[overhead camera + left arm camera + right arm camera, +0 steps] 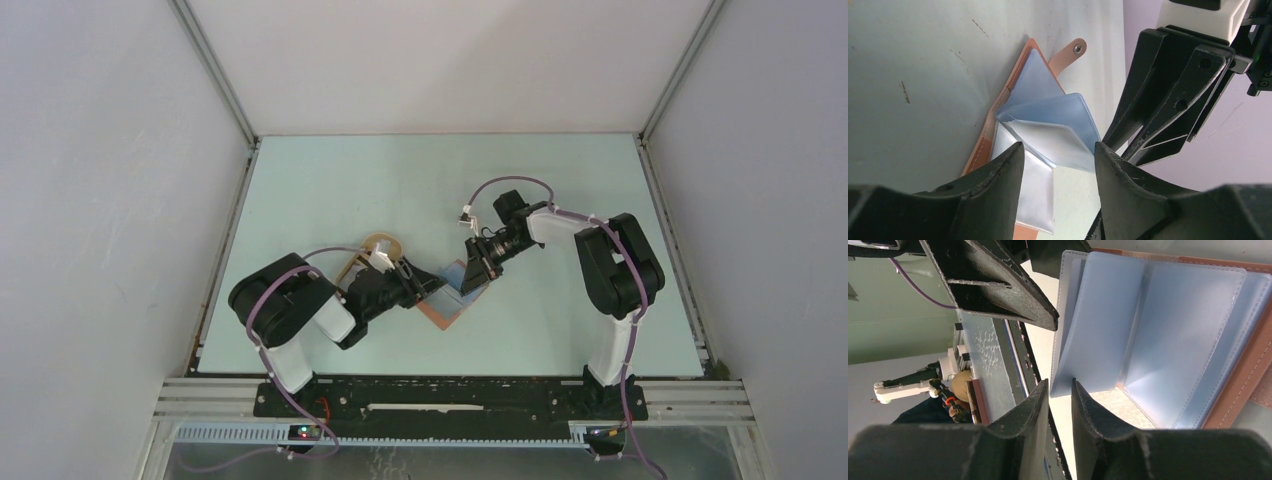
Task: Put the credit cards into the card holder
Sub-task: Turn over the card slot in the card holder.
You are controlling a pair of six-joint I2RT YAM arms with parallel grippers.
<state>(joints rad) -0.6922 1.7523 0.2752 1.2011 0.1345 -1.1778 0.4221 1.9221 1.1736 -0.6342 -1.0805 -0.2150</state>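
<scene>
The card holder [447,310] lies open on the table in front of the arms, reddish-brown leather outside with grey-blue sleeves [1048,95] fanned up and its snap strap [1071,52] flung out. My left gripper [1058,150] hovers open over the near sleeves with nothing between its jaws. My right gripper [1060,385] reaches in from the opposite side. Its jaws stand a narrow gap apart, and the corner of a raised sleeve [1098,330] sits right at their tips. In the overhead view the two grippers [428,283] [470,270] almost meet over the holder. No credit cards show plainly.
A pale tan oval tray [383,245] sits just behind the left arm's wrist, partly covered by it. White enclosure walls close in the pale green table [560,190] on the left, right and far sides.
</scene>
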